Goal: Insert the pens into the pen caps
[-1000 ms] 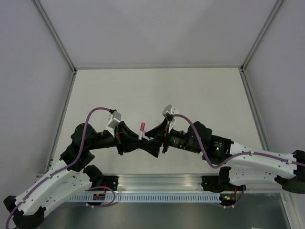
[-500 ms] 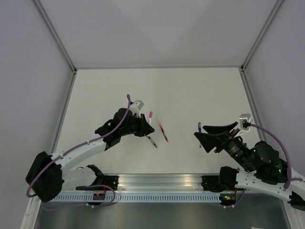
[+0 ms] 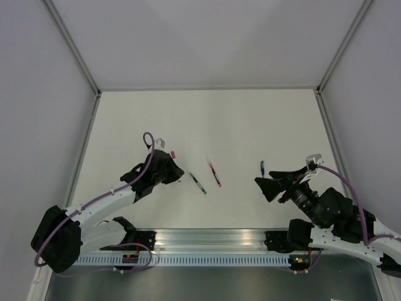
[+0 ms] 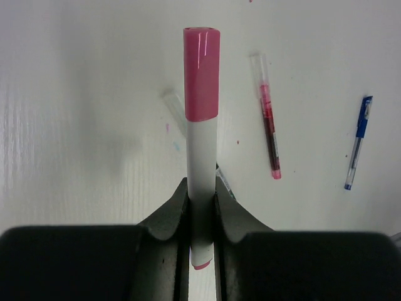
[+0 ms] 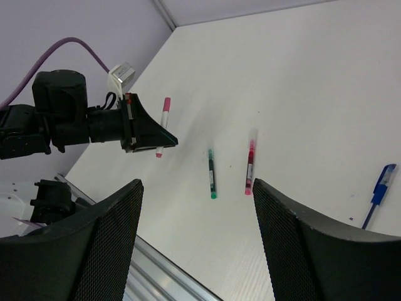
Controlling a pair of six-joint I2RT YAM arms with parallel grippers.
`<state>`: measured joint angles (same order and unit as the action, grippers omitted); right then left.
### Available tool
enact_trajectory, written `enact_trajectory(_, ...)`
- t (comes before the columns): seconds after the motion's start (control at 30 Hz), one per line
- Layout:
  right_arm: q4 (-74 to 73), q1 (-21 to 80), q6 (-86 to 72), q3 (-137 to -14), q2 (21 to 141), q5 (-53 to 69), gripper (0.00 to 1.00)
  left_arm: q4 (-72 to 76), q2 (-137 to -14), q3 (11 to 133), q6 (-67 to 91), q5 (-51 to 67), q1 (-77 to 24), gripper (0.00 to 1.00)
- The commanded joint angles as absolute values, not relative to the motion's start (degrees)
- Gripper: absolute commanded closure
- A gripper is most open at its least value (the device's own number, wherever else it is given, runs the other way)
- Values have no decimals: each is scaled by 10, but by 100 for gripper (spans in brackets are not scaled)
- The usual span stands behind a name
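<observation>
Left side:
- Your left gripper [image 4: 202, 194] is clamped narrow on a white pen [image 4: 202, 150]. The fingers [image 4: 168, 216] pinch the lower barrel from both sides.
- A pink cap [image 4: 202, 72] is seated on the far end of that pen. A small pink tip pokes out below the grip.
- In the right wrist view the pen stands close to upright and clear of the table [image 3: 250, 119].

Right side:
- Your right gripper [image 5: 197, 188] is spread wide, with nothing between the fingers [image 5: 106, 244].
- It hangs above the near right part of the table, pointing toward the middle.

Loose pens, all lying flat on the table:
- The green pen [image 3: 198, 184] lies just right of the left gripper, slanted. In the left wrist view it passes behind the held pen and is partly hidden, with its far end blurred.
- The red pen [image 3: 215, 174] lies beside the green one, apart from it and near the table's middle. It has a clear section at the far end.
- The blue pen [image 3: 262, 167] is well apart from the other two, partly hidden by the right gripper's tips and not touching them. Its clip shows in the right wrist view.

You cannot tell from these views whether the three loose pens have their caps on.
</observation>
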<state>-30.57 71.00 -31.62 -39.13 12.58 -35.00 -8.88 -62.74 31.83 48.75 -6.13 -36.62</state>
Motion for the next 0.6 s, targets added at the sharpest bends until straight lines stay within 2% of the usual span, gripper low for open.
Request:
enact_trajectory(0.0, -323, 710, -330, -403, 133, -372, 22, -93, -639, 291, 570, -80, -366, 91)
enact_trajectory(0.17, -332, 710, -343, -400, 112, -378, 22, -50, -681, 259, 634, -57, -366, 92)
enact_trajectory(0.43, -337, 711, -350, -399, 88, -378, 22, -11, -795, 282, 643, -31, -367, 96)
enact_trajectory(0.53, -336, 711, -347, -398, 92, -379, 22, 0, -826, 293, 644, -18, -368, 83)
enact_trajectory(0.57, -335, 711, -346, -398, 93, -379, 22, 16, -831, 294, 645, -12, -369, 75)
